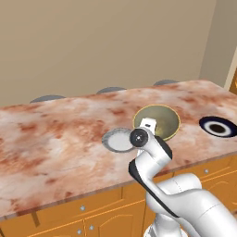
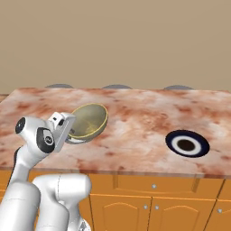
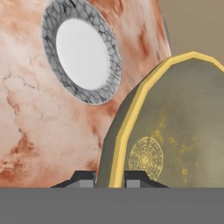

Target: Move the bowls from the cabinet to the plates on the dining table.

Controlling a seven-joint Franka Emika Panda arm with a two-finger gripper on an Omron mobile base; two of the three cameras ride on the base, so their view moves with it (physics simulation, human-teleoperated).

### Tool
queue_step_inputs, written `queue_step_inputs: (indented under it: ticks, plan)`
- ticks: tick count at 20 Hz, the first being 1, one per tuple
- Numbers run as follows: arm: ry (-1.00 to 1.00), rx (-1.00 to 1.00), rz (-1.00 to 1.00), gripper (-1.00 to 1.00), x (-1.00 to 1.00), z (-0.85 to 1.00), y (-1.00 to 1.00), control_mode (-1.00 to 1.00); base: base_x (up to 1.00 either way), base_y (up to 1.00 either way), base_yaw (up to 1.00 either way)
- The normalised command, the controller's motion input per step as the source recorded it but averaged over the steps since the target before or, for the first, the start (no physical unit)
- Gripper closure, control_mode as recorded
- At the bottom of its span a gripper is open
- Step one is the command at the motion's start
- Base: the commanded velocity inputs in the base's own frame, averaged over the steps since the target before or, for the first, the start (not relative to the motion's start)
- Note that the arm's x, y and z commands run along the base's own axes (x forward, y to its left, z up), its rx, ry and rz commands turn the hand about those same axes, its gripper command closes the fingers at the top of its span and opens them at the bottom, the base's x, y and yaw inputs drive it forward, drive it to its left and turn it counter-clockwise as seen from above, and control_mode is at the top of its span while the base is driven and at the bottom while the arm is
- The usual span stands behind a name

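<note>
My gripper [image 3: 110,179] is shut on the yellowish rim of an olive-grey bowl [image 3: 175,131], one finger on each side of the rim. The bowl [image 1: 159,120] hangs tilted just above the dining table [image 1: 55,134], to the right of the pale grey-white plate [image 1: 118,140]. In the hand view that plate [image 3: 81,52] lies to the upper left of the bowl, apart from it. The dark navy plate [image 2: 187,144] with a white ring lies farther right on the marbled top. From the right base view, the bowl [image 2: 90,119] tips its opening up and toward the arm. The cabinet is in view.
Three grey stool tops [image 1: 111,89] peek over the table's far edge, with a beige wall behind. Orange cupboard doors with silver knobs [image 2: 153,203] run below the near edge. Bare marbled top stretches to the left [image 1: 37,148] and between the two plates [image 2: 140,131].
</note>
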Motion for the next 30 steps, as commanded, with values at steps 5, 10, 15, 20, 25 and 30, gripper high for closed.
queue_step_inputs:
  ticks: [5, 10, 15, 20, 25, 30]
  plan:
    - [0.00, 0.00, 0.00, 1.00, 0.00, -0.07, 0.08, -1.00, 0.00, 0.01, 0.00]
    - [0.00, 0.00, 0.00, 1.00, 0.07, -0.26, 0.28, -1.00, 0.00, 0.00, 0.00]
    - [0.00, 0.00, 0.00, 1.00, 0.40, -0.16, 0.12, -1.00, 0.00, 0.00, 0.00]
    - [0.01, 0.00, 0.00, 1.00, 0.69, -0.13, 0.00, -1.00, 0.00, 0.00, 0.00]
    - [0.02, 0.07, 0.00, 1.00, 0.49, -0.15, 0.12, -1.00, 0.00, 0.00, 0.00]
    - [0.02, 0.10, 0.01, 1.00, 0.29, -0.16, 0.32, -1.00, 0.00, 0.00, 0.00]
